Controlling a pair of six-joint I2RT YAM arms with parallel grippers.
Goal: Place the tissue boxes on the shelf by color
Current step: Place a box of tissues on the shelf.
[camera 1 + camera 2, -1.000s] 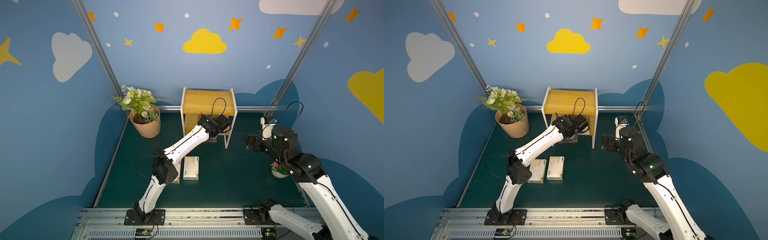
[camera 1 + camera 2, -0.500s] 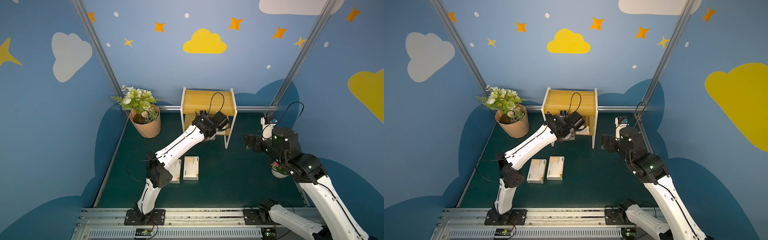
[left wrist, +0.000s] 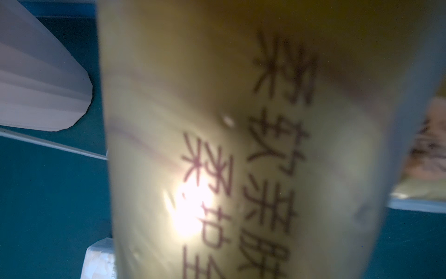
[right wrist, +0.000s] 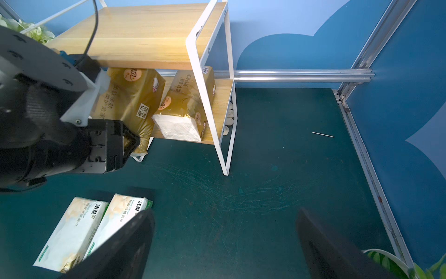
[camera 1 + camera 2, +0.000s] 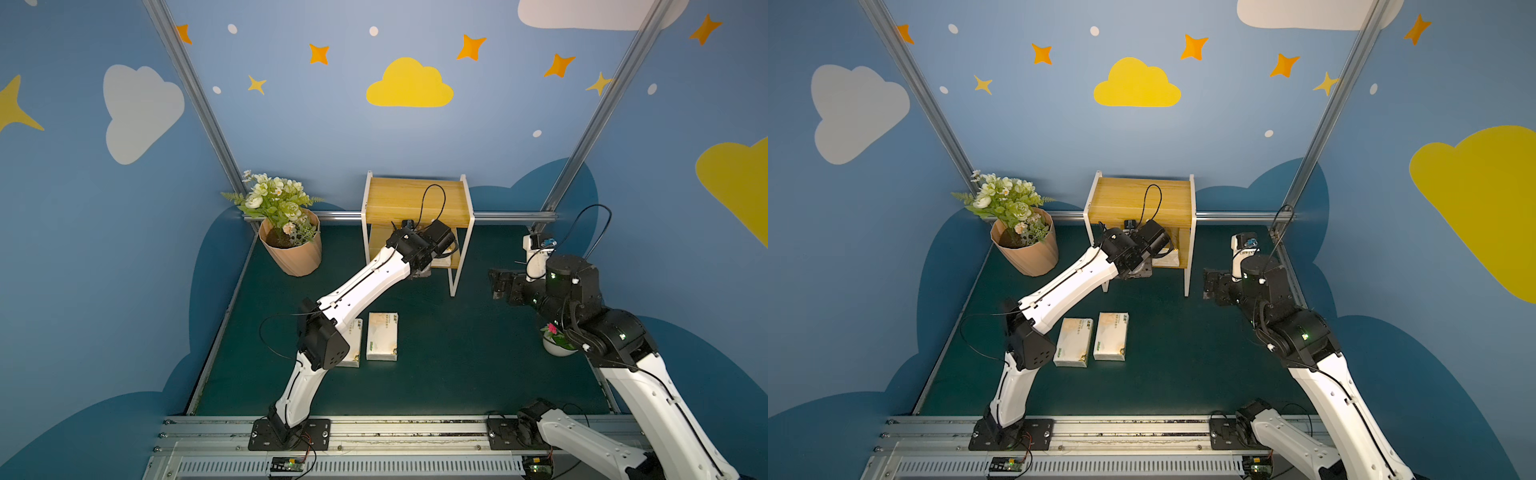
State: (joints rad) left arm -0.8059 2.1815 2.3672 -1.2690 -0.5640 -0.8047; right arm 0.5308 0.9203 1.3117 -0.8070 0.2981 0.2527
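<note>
Gold pack (image 4: 130, 101) gripped, at shelf (image 4: 144, 36) (wrist views) — arm-hidden overhead

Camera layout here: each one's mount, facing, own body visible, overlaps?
Top views: high over the arm bases, facing down at the shelf; left arm, right arm show.
Left wrist: on the left arm, close against the held gold pack; no own body clear.
Right wrist: beside the shelf, facing it; open right gripper, plus left gripper shut on that pack.
Shared: both cream packs, top and right wrist.
</note>
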